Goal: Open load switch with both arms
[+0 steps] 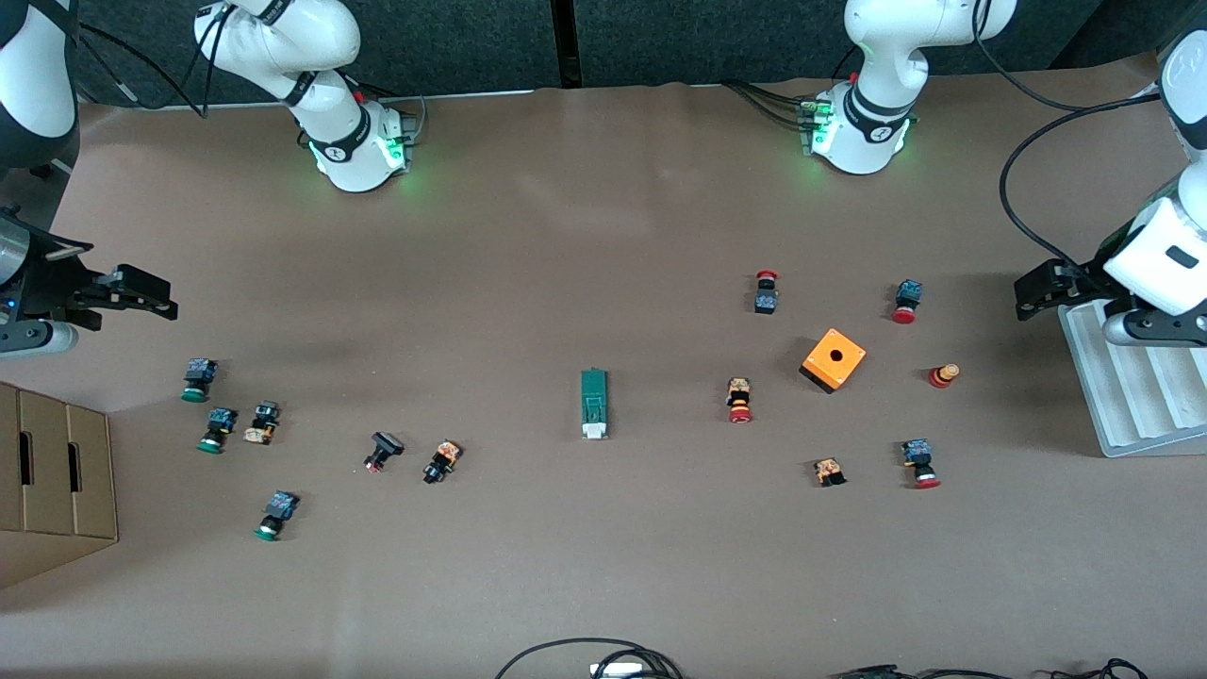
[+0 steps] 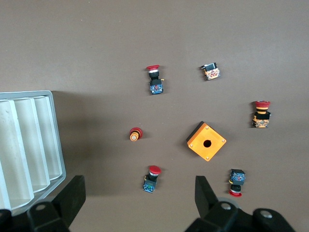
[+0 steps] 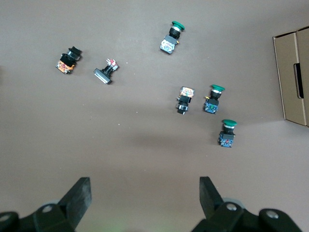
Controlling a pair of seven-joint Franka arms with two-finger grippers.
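Load switch: flat mid-bench, untouched, white tab toward six o'clock. Left end effector and right end effector: jaws wide, empty, aloft at bench ends.

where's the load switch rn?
Front view: load switch lies mid-table, white tab toward the camera, between the black button and the red button; neither gripper is near it.

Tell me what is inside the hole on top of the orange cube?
The orange cube shows one small round hole on top; it looks only dark inside. Nothing sticks out, and deeper contents cannot be seen.

light: even, overhead | shadows: soft | glare: faint | focus: sharp
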